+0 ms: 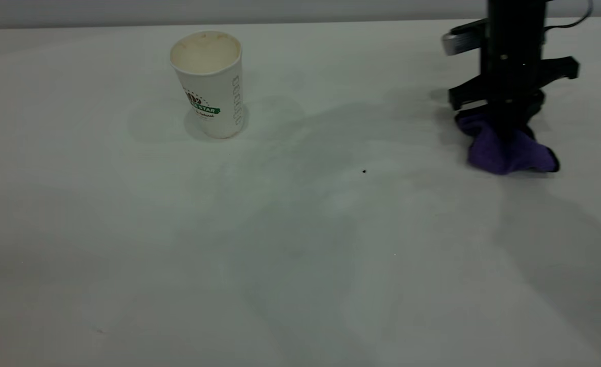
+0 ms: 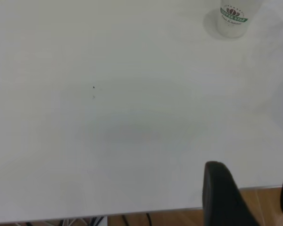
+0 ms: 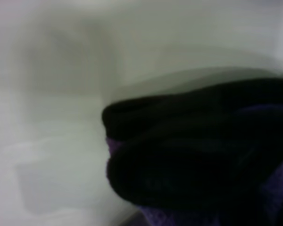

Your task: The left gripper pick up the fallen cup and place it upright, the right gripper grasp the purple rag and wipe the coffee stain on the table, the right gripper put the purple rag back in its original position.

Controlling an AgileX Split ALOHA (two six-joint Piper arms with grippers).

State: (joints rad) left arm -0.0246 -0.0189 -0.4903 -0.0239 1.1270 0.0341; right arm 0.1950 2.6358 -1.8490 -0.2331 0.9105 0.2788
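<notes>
The cup (image 1: 209, 81) stands upright at the back left of the table (image 1: 280, 265); it also shows in the left wrist view (image 2: 234, 16). My right gripper (image 1: 506, 127) is at the back right, pressed down into the purple rag (image 1: 506, 152), which is bunched up into it and rests on the table. The rag (image 3: 280, 188) takes up the lower right of the right wrist view, with the fingers hidden in it. My left gripper (image 2: 252, 172) is open and empty over the table's near edge, far from the cup. No coffee stain shows.
A tiny black speck (image 1: 364, 171) lies near the table's middle. Another speck (image 2: 93, 87) shows in the left wrist view. The table's edge (image 2: 132, 212) and a wooden floor lie under the left gripper.
</notes>
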